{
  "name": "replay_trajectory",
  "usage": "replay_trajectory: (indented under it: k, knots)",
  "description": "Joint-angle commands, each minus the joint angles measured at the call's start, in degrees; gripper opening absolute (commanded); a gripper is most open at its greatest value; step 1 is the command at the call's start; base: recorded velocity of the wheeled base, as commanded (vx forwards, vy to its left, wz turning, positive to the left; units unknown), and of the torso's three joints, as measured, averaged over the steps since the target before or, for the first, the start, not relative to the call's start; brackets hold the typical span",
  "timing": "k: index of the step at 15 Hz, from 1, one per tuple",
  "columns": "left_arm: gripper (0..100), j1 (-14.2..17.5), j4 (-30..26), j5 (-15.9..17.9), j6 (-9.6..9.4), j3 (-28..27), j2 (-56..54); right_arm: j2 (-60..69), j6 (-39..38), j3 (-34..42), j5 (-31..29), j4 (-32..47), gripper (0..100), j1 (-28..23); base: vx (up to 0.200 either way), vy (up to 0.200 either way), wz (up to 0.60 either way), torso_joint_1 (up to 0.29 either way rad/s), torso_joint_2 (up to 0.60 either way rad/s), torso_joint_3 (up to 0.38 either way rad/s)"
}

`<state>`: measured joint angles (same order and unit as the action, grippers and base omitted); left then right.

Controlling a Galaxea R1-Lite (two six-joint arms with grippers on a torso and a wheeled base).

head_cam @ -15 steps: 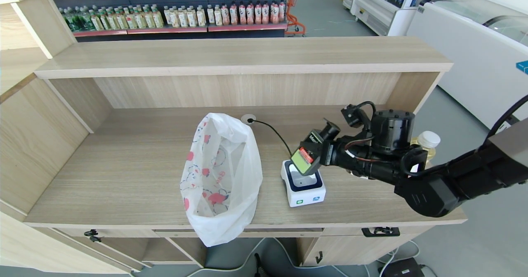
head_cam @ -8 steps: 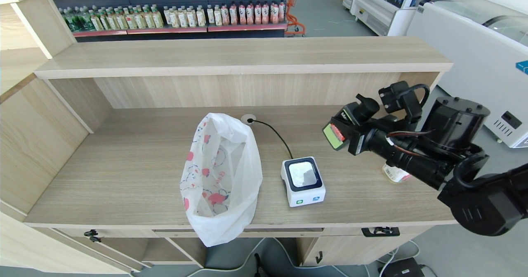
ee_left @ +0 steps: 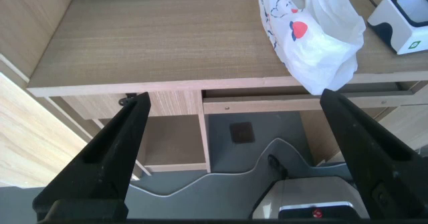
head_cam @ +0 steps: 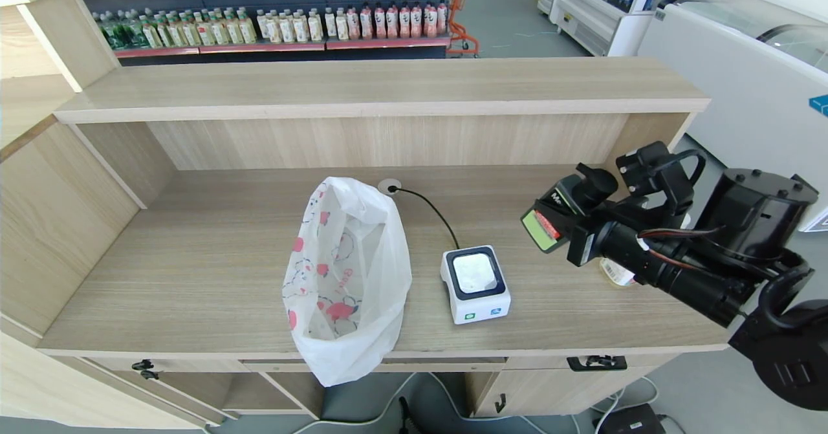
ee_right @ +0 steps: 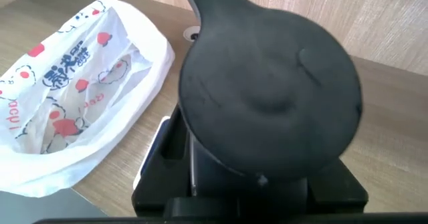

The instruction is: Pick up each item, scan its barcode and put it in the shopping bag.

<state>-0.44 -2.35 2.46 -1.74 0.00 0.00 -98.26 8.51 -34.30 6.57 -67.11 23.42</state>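
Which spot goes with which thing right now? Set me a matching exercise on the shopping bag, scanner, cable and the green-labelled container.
Things:
1. shopping bag
2. scanner
3. cable
4. green-labelled container

Places:
A. held in the right gripper, above the counter
B. open, sagging over the counter's front edge
C. sitting on the counter, window up, between the bag and the held container
D. running from the hole at the counter's back to the scanner

Pairs: 1-B, 2-C, 3-D, 4-A.
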Motion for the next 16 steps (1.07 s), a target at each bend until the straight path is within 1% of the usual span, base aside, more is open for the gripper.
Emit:
replay_trajectory:
  k: [1,10,13,16]
  knots:
    - [100,0.0,-0.02,0.0,-0.01,0.0,0.0,0.43,0.19,-0.06,0.02,-0.3,0,0.84,0.0,0.2,0.0,0.002,0.0,0.007]
    - [100,0.0,-0.02,0.0,-0.01,0.0,0.0,0.26,-0.34,-0.41,0.46,-0.22,0,1.54,0.0,0.2,0.0,0.002,0.0,0.003]
    - [100,0.0,-0.02,0.0,-0.01,0.0,0.0,-2.29,-1.92,-1.64,1.08,-0.3,0,3.39,0.0,0.2,0.0,0.001,0.0,0.004]
    - [100,0.0,-0.02,0.0,0.16,0.0,0.0,-8.0,-1.92,-6.56,4.06,-0.39,0,3.74,0.0,0.0,0.0,0.0,0.0,0.0]
